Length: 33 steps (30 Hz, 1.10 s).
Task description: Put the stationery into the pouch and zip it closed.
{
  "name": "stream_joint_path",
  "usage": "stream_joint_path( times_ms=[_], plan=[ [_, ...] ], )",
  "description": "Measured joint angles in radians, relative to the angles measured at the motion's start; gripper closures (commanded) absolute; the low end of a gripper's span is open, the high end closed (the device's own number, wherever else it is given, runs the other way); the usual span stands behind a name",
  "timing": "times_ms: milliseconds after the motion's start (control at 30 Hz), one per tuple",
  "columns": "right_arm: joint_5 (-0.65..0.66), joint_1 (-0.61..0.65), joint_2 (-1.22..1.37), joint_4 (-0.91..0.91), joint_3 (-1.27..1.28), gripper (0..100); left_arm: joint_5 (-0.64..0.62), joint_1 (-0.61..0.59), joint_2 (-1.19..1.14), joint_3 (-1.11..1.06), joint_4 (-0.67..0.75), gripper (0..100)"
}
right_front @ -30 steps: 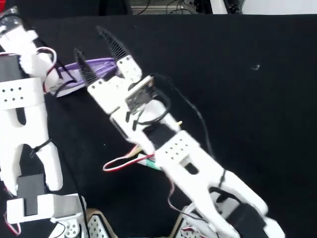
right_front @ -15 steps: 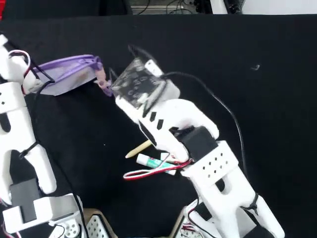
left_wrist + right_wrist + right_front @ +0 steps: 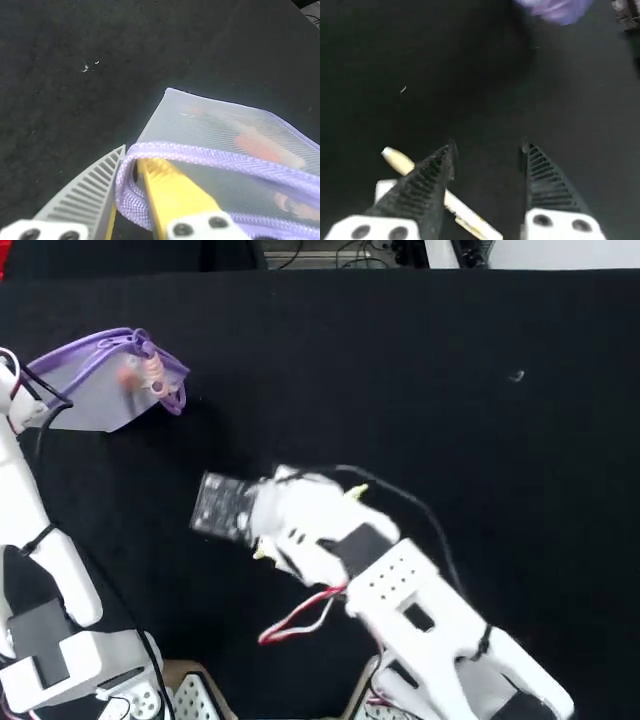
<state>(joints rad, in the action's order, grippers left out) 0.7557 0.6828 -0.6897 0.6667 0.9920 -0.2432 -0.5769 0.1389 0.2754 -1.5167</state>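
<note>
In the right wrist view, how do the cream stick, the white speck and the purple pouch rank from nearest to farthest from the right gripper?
1. Cream stick, passing under one finger of the right gripper.
2. White speck, on the cloth farther ahead.
3. Purple pouch, far beyond the speck.

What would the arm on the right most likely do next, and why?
Probably lower the open right gripper and shut it on the cream stick lying beneath one of its fingers, since the left gripper holds the pouch by its purple edge.
</note>
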Motion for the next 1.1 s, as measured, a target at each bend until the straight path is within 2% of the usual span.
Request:
stream_joint_path(
  times_ms=[300,567,933,1100],
  plan=[
    [0.008,0.034,0.325,-0.129,0.032,80.5,0.0,-0.002,-0.002,0.0,0.0,97],
    [0.072,0.034,0.605,-0.146,-0.12,80.5,0.0,-0.003,-0.002,0.0,0.0,97],
    [0.078,0.037,0.548,0.003,-0.161,80.5,0.0,-0.003,-0.002,0.0,0.0,97],
    [0.155,0.037,0.514,0.087,-0.161,80.5,0.0,-0.003,-0.002,0.0,0.0,97]
  ],
)
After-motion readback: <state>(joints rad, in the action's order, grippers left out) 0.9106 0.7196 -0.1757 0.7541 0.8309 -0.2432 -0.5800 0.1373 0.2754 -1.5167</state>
